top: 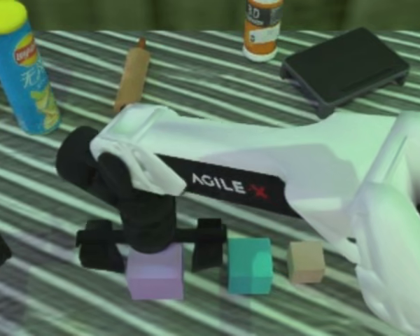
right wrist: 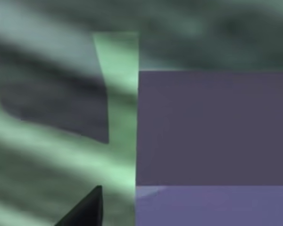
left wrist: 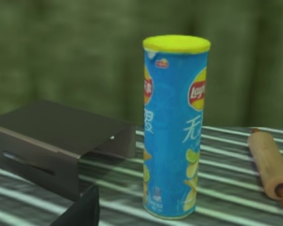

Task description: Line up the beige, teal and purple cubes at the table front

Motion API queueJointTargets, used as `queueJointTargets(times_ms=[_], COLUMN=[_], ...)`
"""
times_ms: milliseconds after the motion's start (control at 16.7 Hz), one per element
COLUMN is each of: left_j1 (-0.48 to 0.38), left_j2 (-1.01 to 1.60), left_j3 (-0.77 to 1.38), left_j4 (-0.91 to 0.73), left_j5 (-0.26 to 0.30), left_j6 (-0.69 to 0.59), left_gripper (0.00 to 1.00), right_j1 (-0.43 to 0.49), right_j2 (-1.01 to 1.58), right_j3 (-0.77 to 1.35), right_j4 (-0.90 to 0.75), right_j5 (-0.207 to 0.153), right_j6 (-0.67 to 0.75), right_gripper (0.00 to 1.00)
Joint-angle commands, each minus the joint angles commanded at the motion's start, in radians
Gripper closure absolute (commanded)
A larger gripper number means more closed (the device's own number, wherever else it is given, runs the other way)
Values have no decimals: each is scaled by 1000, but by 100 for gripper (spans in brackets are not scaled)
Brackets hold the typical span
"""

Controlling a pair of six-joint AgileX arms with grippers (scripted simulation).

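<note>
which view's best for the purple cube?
The top view: it shows most of the purple cube on the striped table, left of the teal cube, with the right gripper open above it. The right wrist view shows only part of it, close up. The left wrist view shows none of it.

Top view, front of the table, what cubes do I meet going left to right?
purple cube → teal cube → beige cube. The right gripper sits over the purple cube, its jaws spread wide to either side.
</note>
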Motion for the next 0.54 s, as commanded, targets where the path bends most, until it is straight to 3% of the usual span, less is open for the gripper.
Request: queueJointTargets(times_ms=[540], left_j1=[0], left_j2=[0], left_j3=[0], left_j4=[0], left_j5=[0], left_j6=[0], left_gripper=[0], right_j1=[8], right_j2=[-23], right_j3=[220], right_j4=[-243], right_j5=[1], right_j6=[-2], right_gripper=[0])
